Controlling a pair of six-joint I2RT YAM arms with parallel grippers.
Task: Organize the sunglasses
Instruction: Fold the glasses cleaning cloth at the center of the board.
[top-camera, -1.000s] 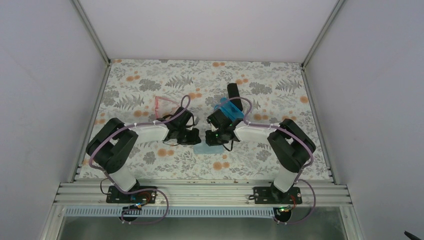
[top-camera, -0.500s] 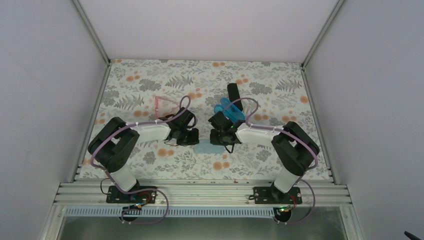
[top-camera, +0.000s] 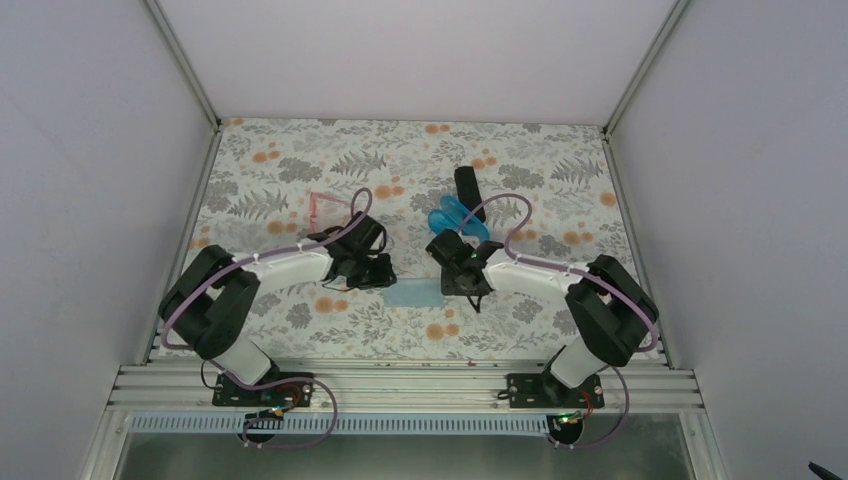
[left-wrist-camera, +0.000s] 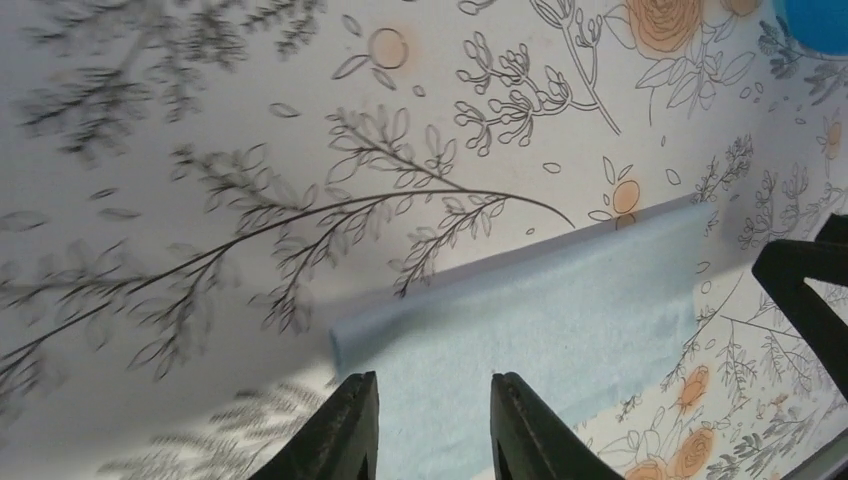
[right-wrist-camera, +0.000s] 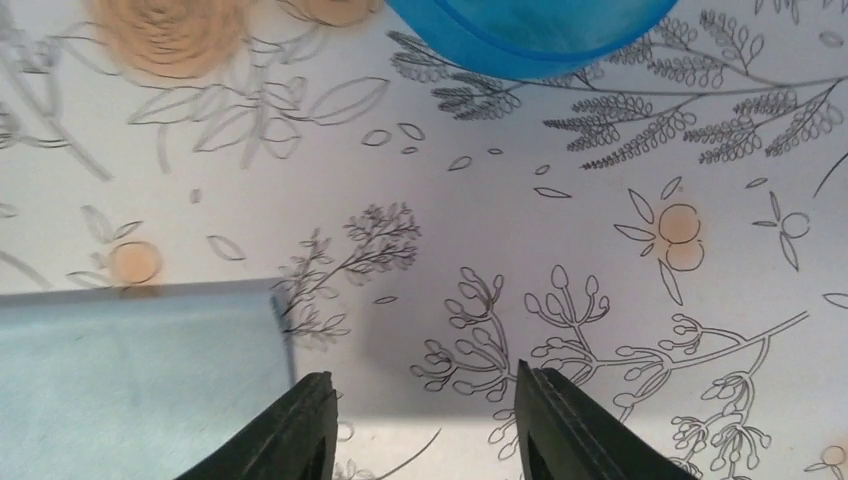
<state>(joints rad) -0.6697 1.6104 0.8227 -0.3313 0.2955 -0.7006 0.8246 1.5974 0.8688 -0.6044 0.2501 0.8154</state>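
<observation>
You see the left claw (left-wrist-camera: 430, 432) narrowly parted over the light blue cloth (left-wrist-camera: 560, 330), gripping nothing. The right claw (right-wrist-camera: 425, 430) stands wider and empty, with the cloth's edge at its 9 o'clock. The sunglasses (top-camera: 325, 203) lie on the surface (top-camera: 300, 160), 11 o'clock from the left claw, well apart from the blue case (top-camera: 455, 218).

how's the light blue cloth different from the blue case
Colour: the cloth is a pale, matte blue; the case is a deeper, glossy blue.
Shape: the cloth is a flat rectangle with straight edges; the case is rounded, with curved edges.
Place: the cloth lies nearer the near edge of the table; the case sits farther back.
Both are blue and rest on the floral table.
</observation>
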